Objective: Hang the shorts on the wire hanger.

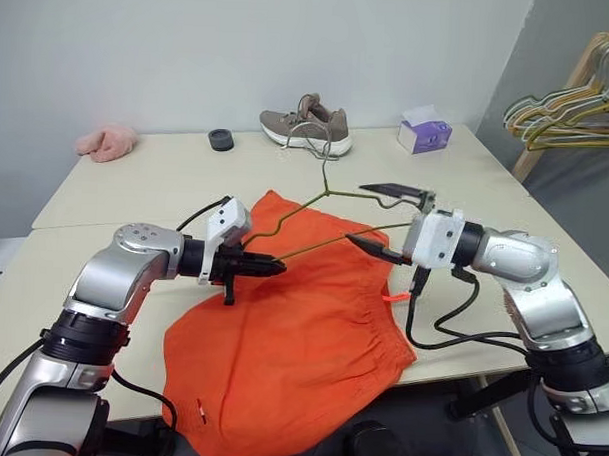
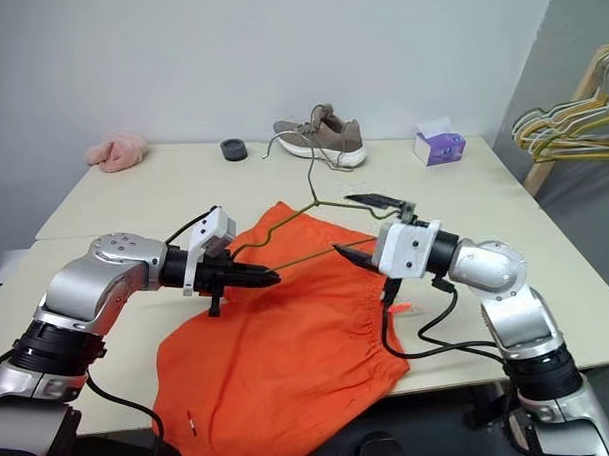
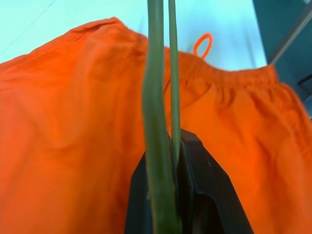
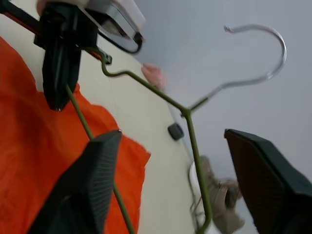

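Observation:
The bright orange shorts (image 1: 290, 348) lie spread on the table's near half, with the lower part drooping over the front edge. Just above them the olive-grey wire hanger (image 1: 303, 210) is held, its hook (image 1: 310, 138) pointing toward the shoe. My left gripper (image 1: 268, 268) is shut on the hanger's left corner; the left wrist view shows the wires (image 3: 157, 122) pinched between the black fingers (image 3: 204, 195). My right gripper (image 1: 385, 221) stands open at the hanger's right end, and the wire (image 4: 195, 146) runs between its spread fingers (image 4: 87, 185) without being clamped.
Along the far edge of the beige table (image 1: 136, 192) sit a pink fluffy cloth (image 1: 107, 141), a small black cup (image 1: 221, 139), a grey-brown shoe (image 1: 306, 125) and a purple tissue box (image 1: 424, 130). A bunch of hangers (image 1: 574, 112) hangs on a wooden rack at the far right.

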Tool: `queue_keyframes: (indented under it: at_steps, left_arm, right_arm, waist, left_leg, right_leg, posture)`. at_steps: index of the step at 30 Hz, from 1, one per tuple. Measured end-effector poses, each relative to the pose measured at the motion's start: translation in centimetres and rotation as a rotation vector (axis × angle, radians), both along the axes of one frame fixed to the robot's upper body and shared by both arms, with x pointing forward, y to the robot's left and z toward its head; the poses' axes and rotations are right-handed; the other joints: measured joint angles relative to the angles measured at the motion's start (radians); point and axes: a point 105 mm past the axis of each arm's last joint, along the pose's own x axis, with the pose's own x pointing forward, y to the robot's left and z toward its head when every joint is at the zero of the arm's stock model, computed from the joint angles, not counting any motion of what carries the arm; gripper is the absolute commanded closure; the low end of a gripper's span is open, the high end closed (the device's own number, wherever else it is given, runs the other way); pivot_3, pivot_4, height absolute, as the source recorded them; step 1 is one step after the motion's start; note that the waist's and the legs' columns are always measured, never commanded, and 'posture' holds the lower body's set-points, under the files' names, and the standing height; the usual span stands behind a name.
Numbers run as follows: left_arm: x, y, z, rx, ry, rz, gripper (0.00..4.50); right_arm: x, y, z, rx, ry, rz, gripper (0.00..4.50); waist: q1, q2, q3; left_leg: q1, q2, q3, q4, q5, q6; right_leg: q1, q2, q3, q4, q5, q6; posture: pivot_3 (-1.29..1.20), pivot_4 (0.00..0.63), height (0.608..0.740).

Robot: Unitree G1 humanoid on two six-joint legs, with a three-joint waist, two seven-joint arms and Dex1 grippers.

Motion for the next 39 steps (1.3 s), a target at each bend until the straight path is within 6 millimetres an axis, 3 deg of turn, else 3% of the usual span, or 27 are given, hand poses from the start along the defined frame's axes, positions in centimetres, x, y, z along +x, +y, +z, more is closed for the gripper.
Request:
queue_keyframes:
  at_steps: [7,12,18,21,26,32,39]
  left_arm:
    - [0.1,0.6,-0.3,0.141,-0.142,-0.052,4.5]
    - [-0.2,0.5,-0.4,0.161,-0.171,-0.087,4.5]
    - [-0.7,0.7,-1.1,0.183,-0.181,-0.123,4.5]
    - [-0.9,0.8,-1.5,0.189,-0.181,-0.128,4.5]
    - [-1.2,0.9,-2.0,0.193,-0.178,-0.129,4.5]
    - [-1.4,1.0,-2.4,0.196,-0.168,-0.129,4.5]
    - [-1.2,0.9,-2.6,0.19,-0.163,-0.106,4.5]
  right_arm:
    - [0.7,-3.6,-2.1,-0.099,0.369,-0.197,0.07]
    - [-0.2,-3.2,-4.1,-0.192,0.538,-0.191,0.07]
    - [1.1,-2.8,-6.1,-0.281,0.612,-0.22,0.07]
    - [1.2,-2.6,-7.0,-0.326,0.646,-0.21,0.68]
    - [0.7,-2.5,-8.5,-0.39,0.72,-0.165,2.51]
    - [0.5,-2.5,-8.9,-0.419,0.729,-0.158,4.49]
    - [0.2,-2.6,-9.1,-0.437,0.741,-0.149,4.49]
  waist:
    - [-0.001,0.0,0.0]
    - [-0.007,0.0,0.0]
    - [-0.008,0.0,0.0]
    - [-0.006,0.0,0.0]
    - [-0.002,0.0,0.0]
    - [-0.002,0.0,0.0]
    - [-0.001,0.0,0.0]
  left_leg:
    - [0.0,0.0,0.0,-0.001,0.0,0.0]
    - [0.0,0.0,0.001,-0.001,0.0,0.0]
    - [0.0,0.0,0.002,0.0,0.0,0.0]
    - [0.0,0.0,0.001,0.0,0.0,0.0]
    - [-0.001,0.0,0.001,-0.001,0.0,0.0]
    - [0.0,0.0,0.001,0.0,0.0,0.0]
    - [0.0,0.0,0.001,0.0,0.0,0.0]
  right_leg:
    - [0.0,0.0,0.0,0.0,0.0,0.0]
    - [-0.001,0.0,0.0,0.0,-0.001,0.002]
    - [-0.001,0.0,0.0,-0.001,-0.001,0.002]
    - [-0.001,0.0,0.0,-0.001,-0.001,0.002]
    - [-0.001,0.0,-0.001,-0.001,-0.001,0.002]
    - [-0.001,0.0,-0.001,0.0,-0.001,0.002]
    - [-0.001,0.0,-0.001,0.0,-0.001,0.002]
  posture:
    - [-0.22,0.042,0.74]
    - [-0.21,0.039,0.74]
    - [-0.2,0.037,0.74]
    - [-0.19,0.037,0.74]
    - [-0.18,0.037,0.74]
    - [-0.18,0.041,0.74]
    - [-0.18,0.042,0.74]
